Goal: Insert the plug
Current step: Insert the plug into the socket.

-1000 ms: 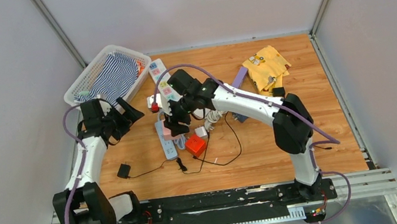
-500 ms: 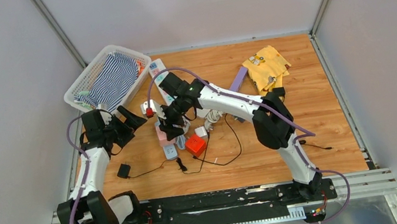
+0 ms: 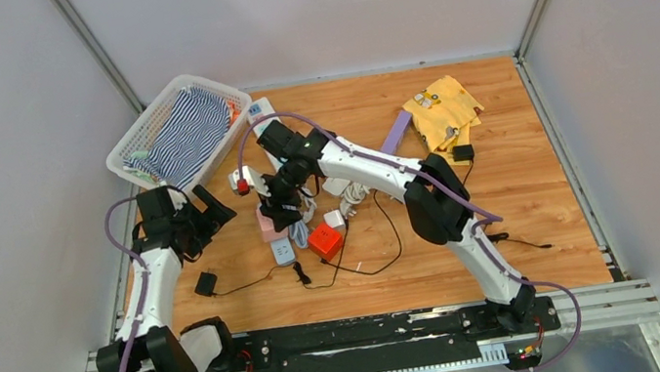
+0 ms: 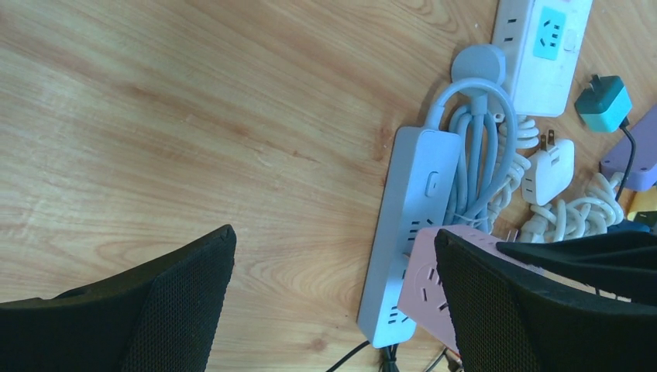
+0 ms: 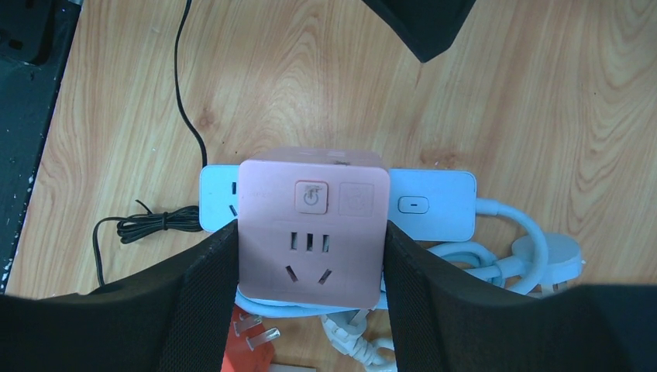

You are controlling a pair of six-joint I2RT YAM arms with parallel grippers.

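Varnished wood grain, smooth and faintly sheened, covers the counter (image 4: 194,116). The pink socket cube (image 5: 310,225) is matt plastic. The pale power strip (image 4: 403,225) is smooth plastic, its coiled cable (image 4: 474,139) rubbery and lightly glossy. Coarse black mesh faces the pads (image 5: 194,310) of the right claw (image 5: 308,232). A white plastic lattice basket (image 3: 133,136) holds striped cloth (image 3: 189,128).

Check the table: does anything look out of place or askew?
The pink socket cube sits crosswise over the pale blue power strip, pinched by the right gripper. Loose cords and adapters lie tangled beside them.
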